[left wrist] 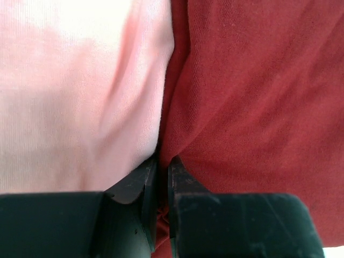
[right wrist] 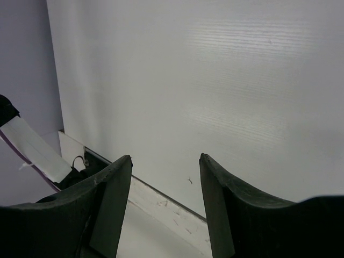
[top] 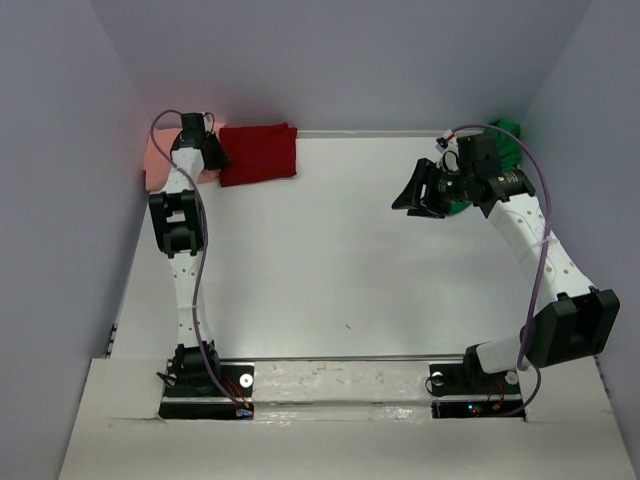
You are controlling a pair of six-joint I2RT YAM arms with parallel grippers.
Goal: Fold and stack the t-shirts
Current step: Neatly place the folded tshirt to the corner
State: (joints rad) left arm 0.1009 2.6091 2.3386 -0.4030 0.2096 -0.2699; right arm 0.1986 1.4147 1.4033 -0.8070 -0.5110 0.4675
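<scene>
We pinch the red t-shirt (left wrist: 258, 97) beside the pink t-shirt (left wrist: 70, 97) with our left fingers (left wrist: 134, 188); our right fingers (right wrist: 107, 204) stand apart.

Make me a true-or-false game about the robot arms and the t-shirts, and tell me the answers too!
1. The dark red t-shirt lies right beside the pink t-shirt. True.
2. The green t-shirt sits in the middle of the table. False: it is at the far right edge, behind the right arm.
3. The right gripper is open and holds nothing. True.
4. The left gripper has its fingers spread wide. False: they are nearly together, where the pink and dark red cloth meet.
</scene>
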